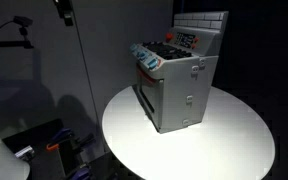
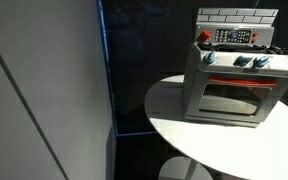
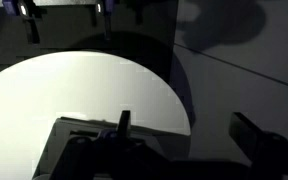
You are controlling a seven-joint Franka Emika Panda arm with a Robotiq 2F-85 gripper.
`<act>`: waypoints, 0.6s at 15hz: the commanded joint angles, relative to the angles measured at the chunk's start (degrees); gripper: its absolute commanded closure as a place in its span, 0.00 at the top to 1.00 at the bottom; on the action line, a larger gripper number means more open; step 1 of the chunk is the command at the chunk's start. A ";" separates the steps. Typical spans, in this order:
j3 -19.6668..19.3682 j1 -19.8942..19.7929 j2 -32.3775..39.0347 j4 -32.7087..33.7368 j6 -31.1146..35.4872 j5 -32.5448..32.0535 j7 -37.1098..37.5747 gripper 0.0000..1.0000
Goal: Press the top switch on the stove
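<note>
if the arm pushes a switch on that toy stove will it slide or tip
The stove looks like a small hollow toy box, so probably light; a firm push may slide it on the smooth white table. It sits flat on a broad base, so tipping seems less likely than sliding. The body looks rigid, unlikely to flex.

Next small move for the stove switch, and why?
Probably bring the gripper closer to the stove: no arm shows near it in either exterior view, and the wrist view looks mostly at the white table.
</note>
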 commanded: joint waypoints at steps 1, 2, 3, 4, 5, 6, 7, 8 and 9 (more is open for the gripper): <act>0.84 -1.33 0.02 0.27 -0.42 0.69 -0.74 1.00; 0.84 -1.33 0.01 0.29 -0.41 0.69 -0.74 1.00; 0.84 -1.33 -0.04 0.29 -0.41 0.69 -0.74 1.00; 0.84 -1.33 -0.10 0.29 -0.41 0.69 -0.74 1.00; 0.84 -1.33 -0.13 0.29 -0.41 0.69 -0.74 1.00; 0.84 -1.33 -0.12 0.29 -0.41 0.69 -0.74 1.00; 0.85 -1.51 0.33 0.55 -0.34 0.41 -0.72 1.00; 0.91 -1.92 0.97 0.95 -0.41 -0.06 -0.47 1.00; 1.19 -2.42 1.33 1.09 -0.21 -0.53 -0.10 1.00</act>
